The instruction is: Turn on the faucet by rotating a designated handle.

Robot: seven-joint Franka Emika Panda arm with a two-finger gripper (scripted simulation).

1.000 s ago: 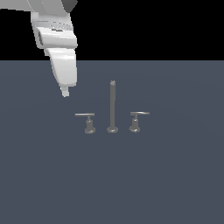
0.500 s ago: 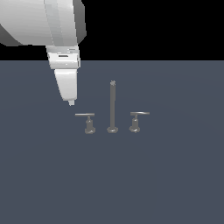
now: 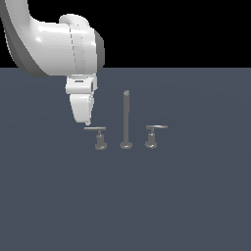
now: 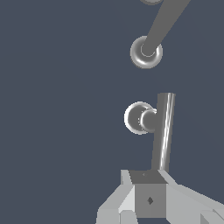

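The tabletop point(image 3: 59, 206) is a flat dark slate plane carrying only the faucet point(image 3: 126, 120), which stands near its middle. The arm point(image 3: 54, 46) curves in from the exterior view's upper left, its bulk kept up and off to that side, probably so it can come down without fouling the tall post. The end effector point(image 3: 87, 120) points down and hangs just above the outer tip of the handle point(image 3: 98, 136), the one on the exterior view's left with the thin straight lever; the twin point(image 3: 154, 135) sits well apart beyond the post. In the wrist view the end effector point(image 4: 149, 192) meets the lever's free end, a sensible spot for pushing, since the tip gives the most leverage about the stem. Whether its fingers are spread or closed I cannot tell.
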